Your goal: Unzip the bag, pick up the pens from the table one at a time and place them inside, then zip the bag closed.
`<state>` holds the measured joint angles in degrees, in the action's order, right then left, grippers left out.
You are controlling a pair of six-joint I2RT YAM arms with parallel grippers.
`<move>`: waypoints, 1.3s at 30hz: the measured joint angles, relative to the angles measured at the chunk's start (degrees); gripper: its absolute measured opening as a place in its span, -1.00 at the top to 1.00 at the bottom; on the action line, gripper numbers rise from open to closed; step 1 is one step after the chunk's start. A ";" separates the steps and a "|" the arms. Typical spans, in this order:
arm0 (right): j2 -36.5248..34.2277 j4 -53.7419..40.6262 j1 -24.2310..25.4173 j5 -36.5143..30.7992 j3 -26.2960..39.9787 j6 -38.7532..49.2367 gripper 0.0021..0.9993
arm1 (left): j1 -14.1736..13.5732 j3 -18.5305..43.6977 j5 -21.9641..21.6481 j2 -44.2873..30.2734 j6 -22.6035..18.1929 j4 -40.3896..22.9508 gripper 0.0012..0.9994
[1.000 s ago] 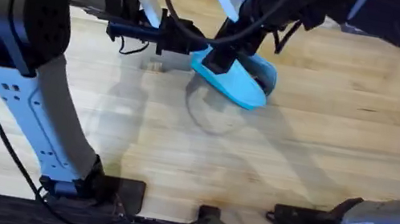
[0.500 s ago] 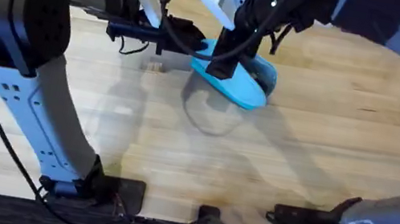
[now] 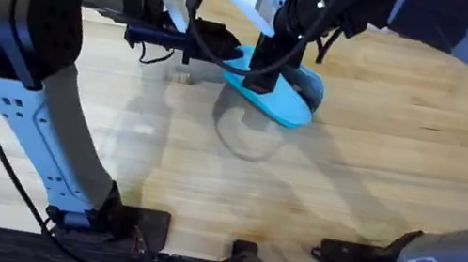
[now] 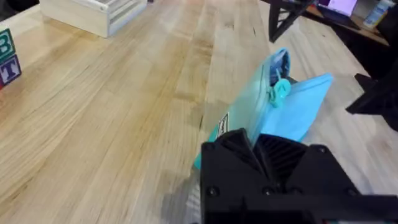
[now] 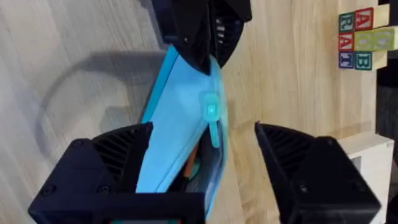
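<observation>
Bag (image 3: 279, 101) on wooden table (image 3: 401, 159)

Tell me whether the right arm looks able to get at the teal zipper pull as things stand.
Probably yes. The right gripper is open, straddling the bag, and the teal zipper pull lies just ahead of its fingers with nothing over it. The left gripper clamps the bag's far end, beyond the pull.

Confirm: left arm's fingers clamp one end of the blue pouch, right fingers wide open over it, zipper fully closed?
Not quite. The zipper is partly open: the right wrist view shows a gap past the teal pull with pens inside. The rest holds: the left gripper clamps one end of the blue pouch, and the right gripper is wide open over it.
</observation>
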<state>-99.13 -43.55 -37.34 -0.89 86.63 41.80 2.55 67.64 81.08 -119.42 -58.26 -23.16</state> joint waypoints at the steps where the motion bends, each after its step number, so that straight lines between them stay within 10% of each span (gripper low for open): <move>1: 0.00 0.00 0.00 0.48 0.00 0.00 -0.99 | 0.00 0.00 0.00 0.00 0.00 0.00 0.92; 39: -5.98 1.79 0.32 2.63 0.33 0.00 -0.33 | 0.00 0.00 -0.07 0.00 0.00 0.00 0.92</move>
<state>-105.11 -41.76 -37.03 1.74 86.96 41.80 2.55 67.64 81.01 -119.42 -58.26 -23.16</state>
